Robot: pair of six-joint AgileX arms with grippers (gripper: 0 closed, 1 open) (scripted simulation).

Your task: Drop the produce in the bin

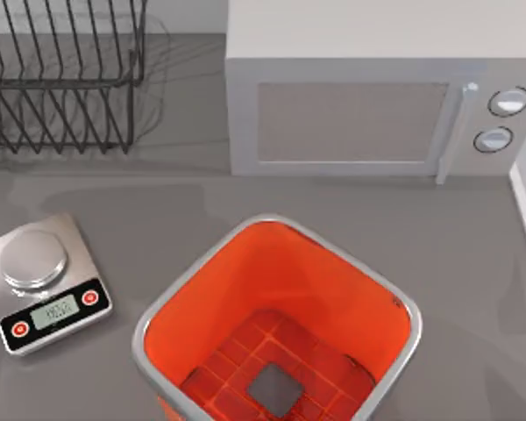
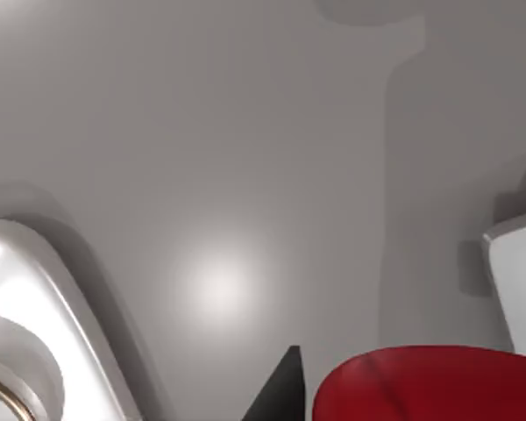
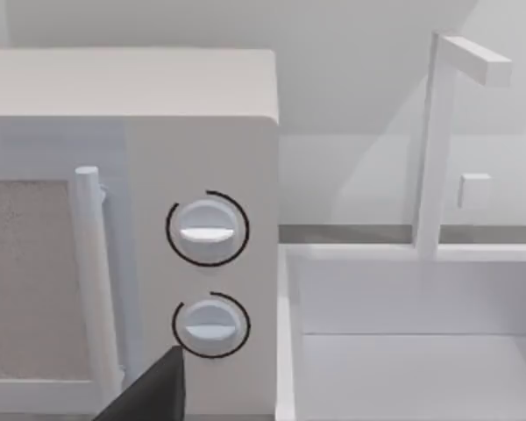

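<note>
Orange-red walls and a silver rim mark the bin (image 1: 401, 303), which stands at the near middle of the grey table (image 1: 202, 202) in the top view; its grid floor has a grey square in the centre, and we see nothing lying on that floor. Behind the bin there is a white microwave (image 1: 351, 114) with two round knobs at its right side. A black wire dish rack (image 1: 61, 79) stands at the far left, and a small silver kitchen scale (image 1: 44, 281) with a display and two red buttons sits at the left, apart from the bin. In our left wrist view, the produce (image 2: 430, 386) appears as a deep-red rounded shape at the edge of the picture, just beside one dark fingertip (image 2: 280, 390) of our left gripper (image 2: 351, 403). It seems to be held there, but we cannot tell for sure whether the fingers are closed on it or how wide they are. A curved silver rim of something is seen at one side of this view, and the grey table surface lies behind. In our right wrist view, one dark fingertip (image 3: 153, 390) of our right gripper (image 3: 158, 399) is before the microwave knobs, and a white sink (image 3: 403, 333) with a thin white tap is next to the microwave. We cannot tell how far these fingers are open.
</note>
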